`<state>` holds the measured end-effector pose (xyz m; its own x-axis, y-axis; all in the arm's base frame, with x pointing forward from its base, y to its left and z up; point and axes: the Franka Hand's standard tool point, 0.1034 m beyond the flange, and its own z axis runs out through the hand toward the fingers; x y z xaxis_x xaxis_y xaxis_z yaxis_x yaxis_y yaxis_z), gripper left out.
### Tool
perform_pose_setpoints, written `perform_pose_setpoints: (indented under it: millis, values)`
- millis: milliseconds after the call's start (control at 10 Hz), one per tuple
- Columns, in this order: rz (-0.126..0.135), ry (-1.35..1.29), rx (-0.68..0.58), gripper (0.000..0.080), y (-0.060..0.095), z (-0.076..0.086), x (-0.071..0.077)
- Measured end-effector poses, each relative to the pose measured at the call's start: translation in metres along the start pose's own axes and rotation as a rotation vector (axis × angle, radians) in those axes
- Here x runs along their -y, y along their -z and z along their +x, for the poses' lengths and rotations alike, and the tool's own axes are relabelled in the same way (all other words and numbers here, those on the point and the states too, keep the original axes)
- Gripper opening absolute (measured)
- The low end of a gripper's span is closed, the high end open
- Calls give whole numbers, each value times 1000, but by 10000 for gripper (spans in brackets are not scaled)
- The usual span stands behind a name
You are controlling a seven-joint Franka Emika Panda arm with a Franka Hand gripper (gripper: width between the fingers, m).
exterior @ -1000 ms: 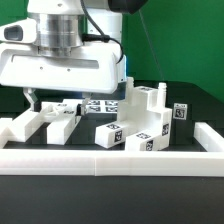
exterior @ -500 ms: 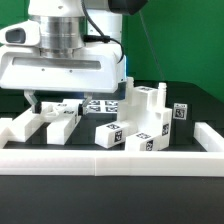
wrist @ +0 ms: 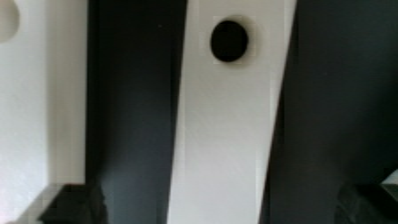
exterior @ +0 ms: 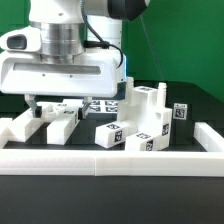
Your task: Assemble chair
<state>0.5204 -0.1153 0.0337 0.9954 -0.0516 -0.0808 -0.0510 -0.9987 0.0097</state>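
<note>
The chair's white parts lie loose on the black table. A stepped white block [exterior: 146,112] stands in the middle, with tagged cubes [exterior: 110,133] in front of it and a small tagged block [exterior: 180,113] at the exterior view's right. Two long white pieces [exterior: 60,124] lie at the exterior view's left, under the hand. My gripper [exterior: 55,103] hangs low over them, open. In the wrist view a long white slab [wrist: 231,120] with a dark round hole [wrist: 231,38] runs between the dark fingertips [wrist: 71,205], with a gap on each side. My gripper [wrist: 228,208] holds nothing.
A long low white rail [exterior: 110,162] runs along the front, with a side rail [exterior: 205,135] at the exterior view's right. The marker board [exterior: 100,103] lies flat behind the parts. Another white piece [wrist: 32,110] shows beside the slab in the wrist view.
The arm's upper links have shifted a little. The hand stays almost in place over the left pieces, and the jaws stay wide.
</note>
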Motion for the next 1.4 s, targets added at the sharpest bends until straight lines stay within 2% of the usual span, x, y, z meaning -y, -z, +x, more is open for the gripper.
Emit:
perform_pose_setpoints:
  millis: [600,1200,1300,1400]
  values:
    - [-18,8,15,649,-25,-6,1]
    - [-16,10,20,649,-28,-6,4]
    - [-15,10,22,561,-28,-6,4]
    - [-15,10,22,426,-28,-6,4]
